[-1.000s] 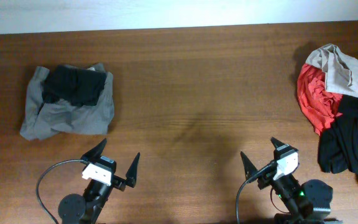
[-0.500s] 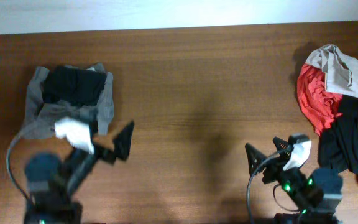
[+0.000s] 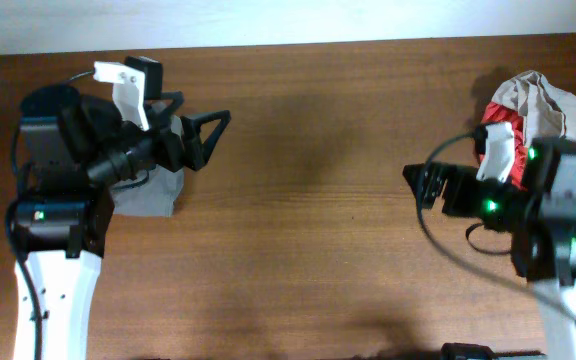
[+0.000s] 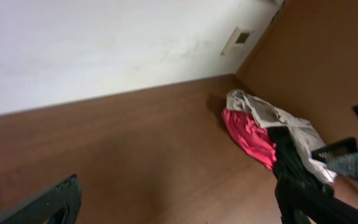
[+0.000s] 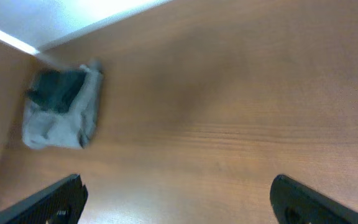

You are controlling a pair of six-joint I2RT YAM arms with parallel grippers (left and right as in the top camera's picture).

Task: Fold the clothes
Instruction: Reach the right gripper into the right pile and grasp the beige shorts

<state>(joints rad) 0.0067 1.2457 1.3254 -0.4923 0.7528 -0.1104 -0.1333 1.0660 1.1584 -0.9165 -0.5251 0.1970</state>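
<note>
Both arms hover above the worktop, the left pincer and right pincer each spread wide and holding nothing. The unfolded heap of clothes, red, beige and black, lies just behind the right pincer and far ahead of the left one. The right arm is nearer but would likely have to turn about, since its pincer faces the grey folded stack.
</note>
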